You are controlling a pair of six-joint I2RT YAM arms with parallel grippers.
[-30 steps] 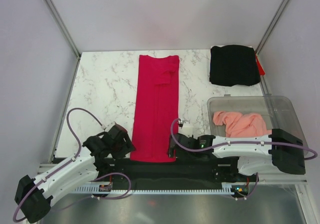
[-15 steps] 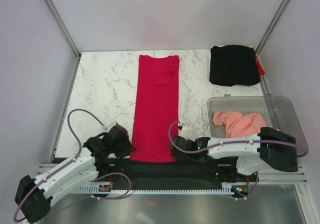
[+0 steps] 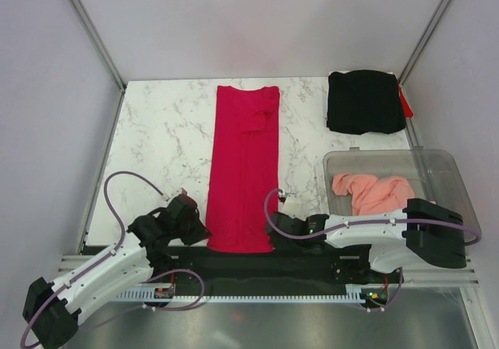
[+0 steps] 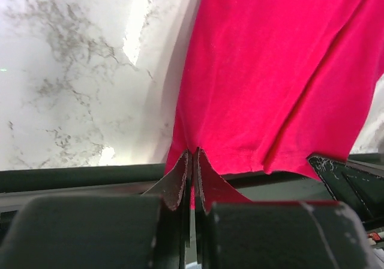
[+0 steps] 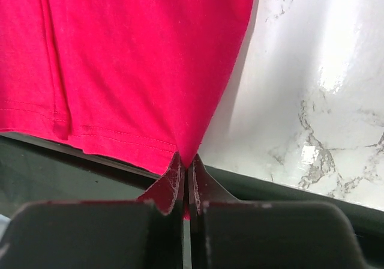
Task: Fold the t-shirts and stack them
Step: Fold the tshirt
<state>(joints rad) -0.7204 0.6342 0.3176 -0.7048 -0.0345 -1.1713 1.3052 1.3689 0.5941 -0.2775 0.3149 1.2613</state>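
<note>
The crimson red t-shirt [image 3: 243, 166] lies as a long narrow strip down the middle of the marble table, its hem at the near edge. My left gripper [image 3: 204, 236] is shut on the strip's near left corner; in the left wrist view the red cloth [image 4: 270, 71] is pinched between the closed jaws of the left gripper [image 4: 193, 161]. My right gripper [image 3: 273, 228] is shut on the near right corner, and the right wrist view shows red cloth [image 5: 132, 59] running into the right gripper [image 5: 186, 161]. A folded black t-shirt [image 3: 364, 101] sits at the back right. The salmon-pink t-shirt [image 3: 373, 192] lies crumpled in the bin.
A clear plastic bin [image 3: 437, 170] stands at the right side of the table, just behind my right arm. A scrap of red shows beside the black shirt at the far right corner [image 3: 405, 103]. The dark rail [image 3: 257, 263] runs along the table's near edge.
Both grippers have closed on the near corners of the red t-shirt's hem. The right gripper lowered slightly to reach its corner.
</note>
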